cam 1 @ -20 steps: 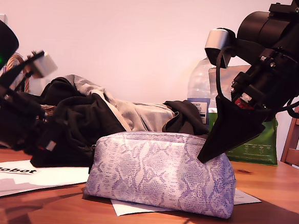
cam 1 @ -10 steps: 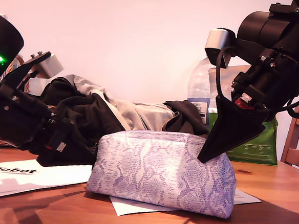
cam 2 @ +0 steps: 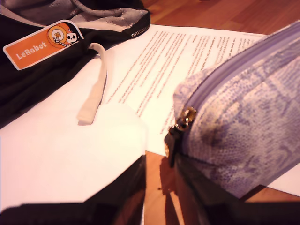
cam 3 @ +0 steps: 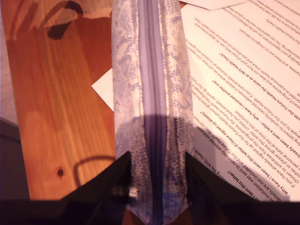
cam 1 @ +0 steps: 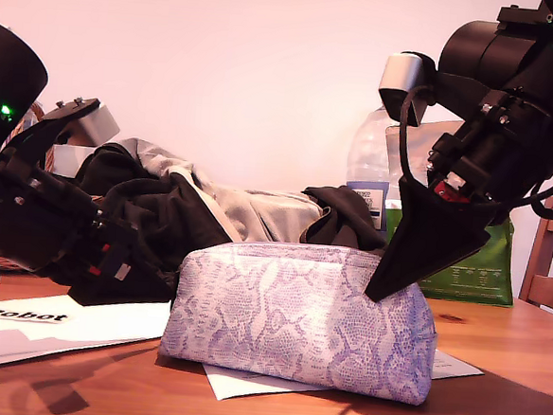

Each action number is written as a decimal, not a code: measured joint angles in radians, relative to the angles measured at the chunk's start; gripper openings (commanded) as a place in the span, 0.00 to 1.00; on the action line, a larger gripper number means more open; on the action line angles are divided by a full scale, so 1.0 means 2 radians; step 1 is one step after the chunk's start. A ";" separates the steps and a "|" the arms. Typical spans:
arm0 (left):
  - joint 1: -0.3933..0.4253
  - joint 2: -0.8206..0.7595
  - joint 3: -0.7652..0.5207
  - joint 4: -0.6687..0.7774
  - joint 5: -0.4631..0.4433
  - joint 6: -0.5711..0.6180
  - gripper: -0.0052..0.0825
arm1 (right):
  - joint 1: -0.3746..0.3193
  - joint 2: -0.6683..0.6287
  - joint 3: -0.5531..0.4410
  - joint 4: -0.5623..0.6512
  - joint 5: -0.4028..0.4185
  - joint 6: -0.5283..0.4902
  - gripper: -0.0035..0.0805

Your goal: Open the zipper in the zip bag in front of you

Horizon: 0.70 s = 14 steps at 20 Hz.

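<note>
Zip's still fully closed on the lilac snakeskin-print zip bag (cam 1: 299, 314): second gripper (cam 3: 154, 173) pinches its end, first gripper (cam 2: 159, 180), jaws narrowly apart, sits at the small black tab pull (cam 2: 171, 143), nothing gripped.

This looks like a room in someone's home: a wooden table (cam 1: 493, 375) against a plain pale wall (cam 1: 249, 63), a wooden chair (cam 1: 550, 255) at the exterior view's right, a heap of clothes (cam 1: 210, 208), a water bottle (cam 1: 367, 171), a green pet-food bag (cam 1: 486, 270) and printed letters (cam 2: 178, 61) lying about.
</note>
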 measured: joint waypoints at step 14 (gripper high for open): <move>-0.017 0.049 0.003 0.024 -0.011 -0.010 0.15 | 0.000 0.000 0.000 -0.001 0.000 0.000 0.39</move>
